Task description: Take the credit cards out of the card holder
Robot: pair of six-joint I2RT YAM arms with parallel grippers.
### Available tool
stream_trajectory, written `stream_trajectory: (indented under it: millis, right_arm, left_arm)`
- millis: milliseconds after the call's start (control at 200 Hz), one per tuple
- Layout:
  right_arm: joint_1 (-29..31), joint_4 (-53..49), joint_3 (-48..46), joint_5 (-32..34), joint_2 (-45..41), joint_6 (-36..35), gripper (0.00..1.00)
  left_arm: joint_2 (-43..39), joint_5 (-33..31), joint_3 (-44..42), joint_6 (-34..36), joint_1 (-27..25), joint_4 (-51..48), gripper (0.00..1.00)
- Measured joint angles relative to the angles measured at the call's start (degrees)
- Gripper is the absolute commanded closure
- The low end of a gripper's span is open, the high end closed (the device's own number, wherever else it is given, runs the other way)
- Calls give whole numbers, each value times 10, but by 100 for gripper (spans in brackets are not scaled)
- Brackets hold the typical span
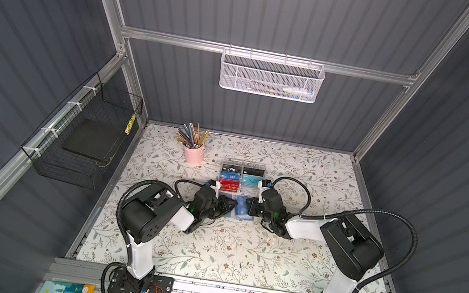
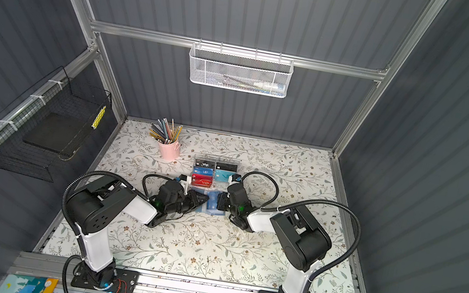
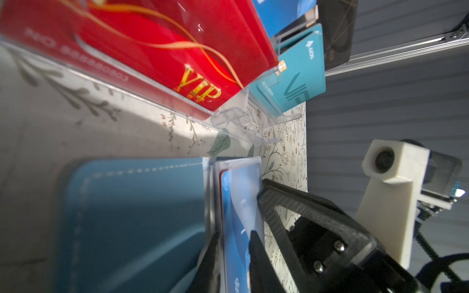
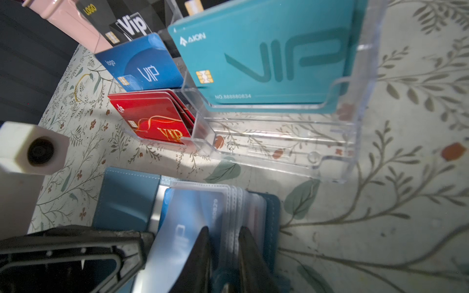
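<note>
The blue-grey card holder (image 1: pixel 241 209) (image 2: pixel 212 203) lies open on the floral table, just in front of the clear rack, between my two grippers. Its cover (image 3: pixel 127 215) (image 4: pixel 127 200) is spread flat. A blue credit card (image 3: pixel 236 208) (image 4: pixel 193 215) with pale lettering sits among the clear sleeves (image 4: pixel 236 200). My left gripper (image 3: pixel 234 243) (image 1: pixel 232 206) is part open around that card's end. My right gripper (image 4: pixel 224 233) (image 1: pixel 248 206) comes from the other side and is shut on the bundle of clear sleeves. A faint red-and-white card edge (image 4: pixel 255 210) shows deeper in the sleeves.
The clear acrylic rack (image 1: pixel 241 178) (image 4: pixel 279 152) with black, blue, red and teal VIP cards stands right behind the holder. A pink cup of pencils (image 1: pixel 194 153) is at the back left. A black wire basket (image 1: pixel 88 134) hangs on the left wall.
</note>
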Motion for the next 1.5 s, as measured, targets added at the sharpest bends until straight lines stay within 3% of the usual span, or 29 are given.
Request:
stream_trajectory:
  millis: [1501]
  right_arm:
    - [0,8,-3,0,1,0,79]
  left_arm:
    - [13,-9,7,-7,-2,9,80]
